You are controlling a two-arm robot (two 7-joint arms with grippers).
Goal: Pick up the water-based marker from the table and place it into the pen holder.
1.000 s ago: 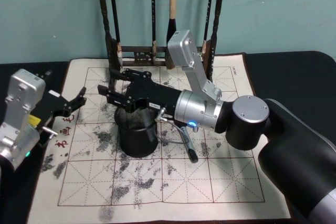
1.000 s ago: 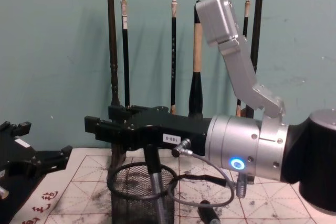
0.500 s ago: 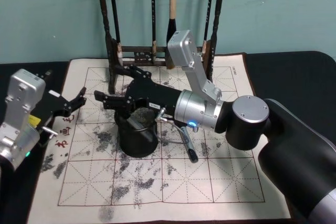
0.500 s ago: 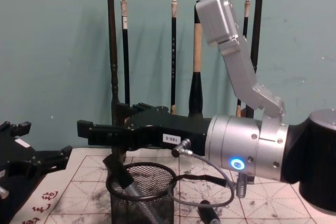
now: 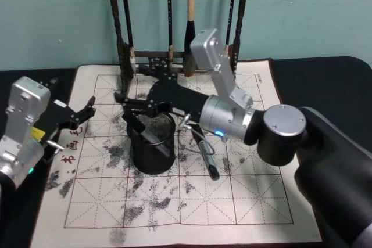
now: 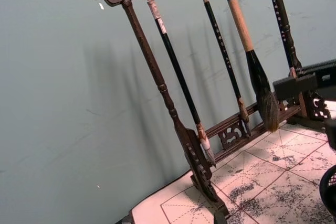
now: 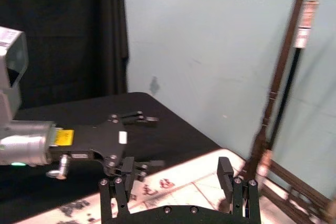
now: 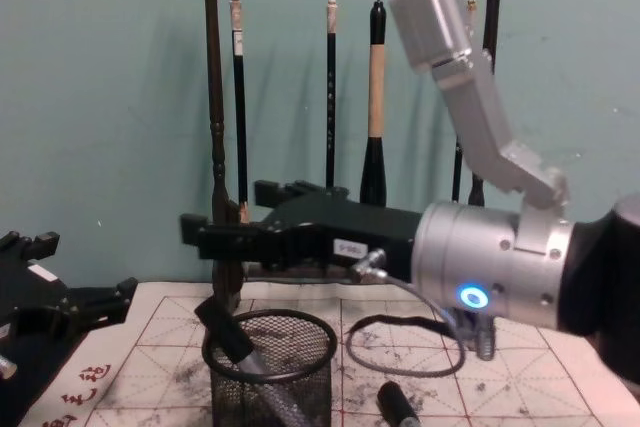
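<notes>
While in pen holder point(image 5: 152, 158), marker point(image 5: 138, 127) aslant.

Pairs polished silver cylindrical links on the right arm point(image 5: 232, 114) with a black rounded casing behind. Shows a blue indicator ring point(image 8: 472, 297) on the silver wrist barrel. Loops a thin black cable point(image 8: 352, 327) from a metal connector beside it. Carries a white label point(image 8: 347, 246) on the black right tool point(image 7: 172, 174), with screw heads at the finger mounts. Repeats on the left arm point(image 5: 23, 114): silver boxy link, green light point(image 5: 30, 171), yellow label point(image 5: 36, 135), black left tool point(image 5: 86, 113).
</notes>
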